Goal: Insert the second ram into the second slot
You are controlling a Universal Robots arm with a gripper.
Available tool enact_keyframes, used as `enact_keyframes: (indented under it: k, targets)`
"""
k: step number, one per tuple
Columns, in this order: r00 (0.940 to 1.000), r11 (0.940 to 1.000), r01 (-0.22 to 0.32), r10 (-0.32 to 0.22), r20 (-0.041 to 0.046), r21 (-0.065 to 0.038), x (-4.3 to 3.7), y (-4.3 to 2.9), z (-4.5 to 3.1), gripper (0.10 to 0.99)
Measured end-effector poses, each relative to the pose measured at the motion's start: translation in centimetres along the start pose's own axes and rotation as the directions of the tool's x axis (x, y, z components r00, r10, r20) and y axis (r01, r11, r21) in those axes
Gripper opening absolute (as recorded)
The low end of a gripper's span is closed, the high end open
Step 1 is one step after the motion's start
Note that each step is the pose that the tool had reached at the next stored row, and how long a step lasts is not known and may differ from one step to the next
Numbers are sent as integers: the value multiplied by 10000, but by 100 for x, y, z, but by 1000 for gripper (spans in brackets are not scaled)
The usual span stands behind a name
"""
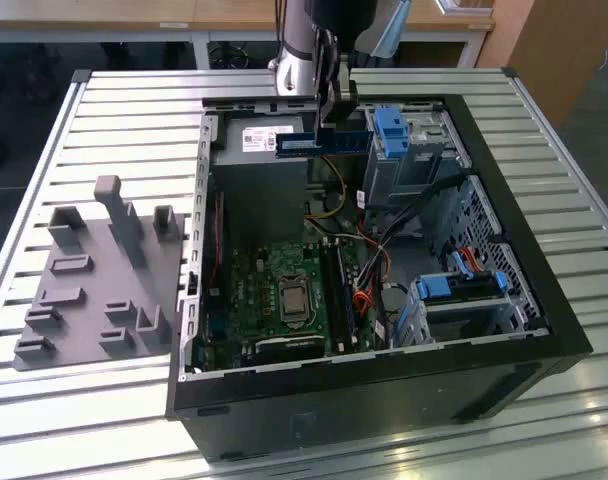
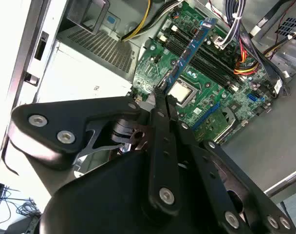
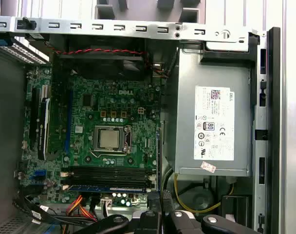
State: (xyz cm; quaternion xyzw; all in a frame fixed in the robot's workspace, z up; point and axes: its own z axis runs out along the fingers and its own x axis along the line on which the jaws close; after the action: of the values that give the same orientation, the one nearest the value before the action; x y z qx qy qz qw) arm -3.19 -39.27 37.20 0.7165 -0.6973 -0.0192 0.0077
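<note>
Slatted table [image 1: 134,110]; one ram [image 1: 299,143] in gripper [image 1: 333,128].

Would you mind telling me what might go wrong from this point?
The second ram, held by the gripper above the case, appears crosswise to the memory slots; lowered unturned, it may jam. The loose cables beside the slots might snag it.

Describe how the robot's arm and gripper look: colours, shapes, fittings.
The silver-grey cylindrical arm has a black upper section. The black metal gripper is built from flat, angular linkage plates pinned with round silver bolts, narrowing to slim jaws.
</note>
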Motion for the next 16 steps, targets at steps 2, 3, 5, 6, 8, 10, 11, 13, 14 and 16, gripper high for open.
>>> enact_keyframes:
  k: [2,3,5,6,8,10,11,13,14,16]
  targets:
    - [10000,10000,0,0,0,0,0,0,0,129]
    - [10000,10000,0,0,0,0,0,0,0,129]
    - [10000,10000,0,0,1,0,0,0,0,129]
    - [10000,10000,0,0,0,0,0,0,0,129]
    - [10000,10000,0,0,1,0,0,0,0,129]
    - [10000,10000,-1,1,1,0,1,0,0,129]
    - [10000,10000,-1,1,0,-1,5,1,-1,129]
    - [10000,10000,0,0,1,0,13,1,0,129]
    - [10000,10000,0,0,0,0,26,1,0,129]
    - [10000,10000,0,0,0,0,46,1,-1,129]
